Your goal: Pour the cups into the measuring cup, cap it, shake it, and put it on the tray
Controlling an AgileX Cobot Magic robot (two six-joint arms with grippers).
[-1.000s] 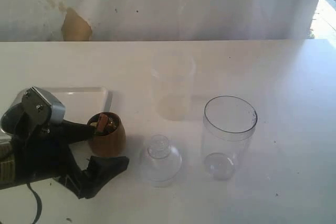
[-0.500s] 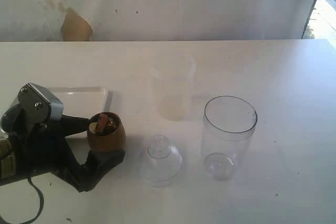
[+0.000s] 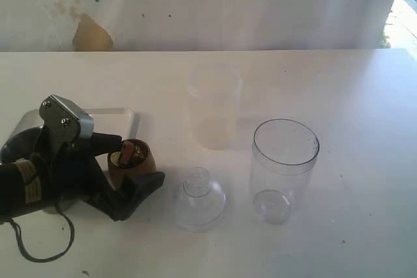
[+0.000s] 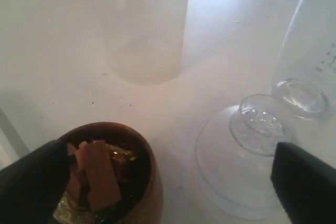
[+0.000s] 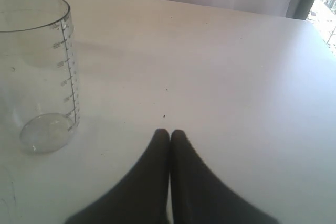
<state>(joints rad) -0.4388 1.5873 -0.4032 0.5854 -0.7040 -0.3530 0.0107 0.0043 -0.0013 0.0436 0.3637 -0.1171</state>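
The left gripper [image 3: 139, 159] stands spread around the wooden cup [image 3: 132, 164], just beside the tray [image 3: 118, 116]; centre it, pinch gently, keep it upright toward the measuring cup [image 3: 285, 164]; the right gripper [image 5: 169, 132] is pressed together.

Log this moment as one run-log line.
phase: pre-grasp at wooden cup | left gripper: open around cup | right gripper: shut, empty | measuring cup: upright, empty, uncapped | lid: on table beside it
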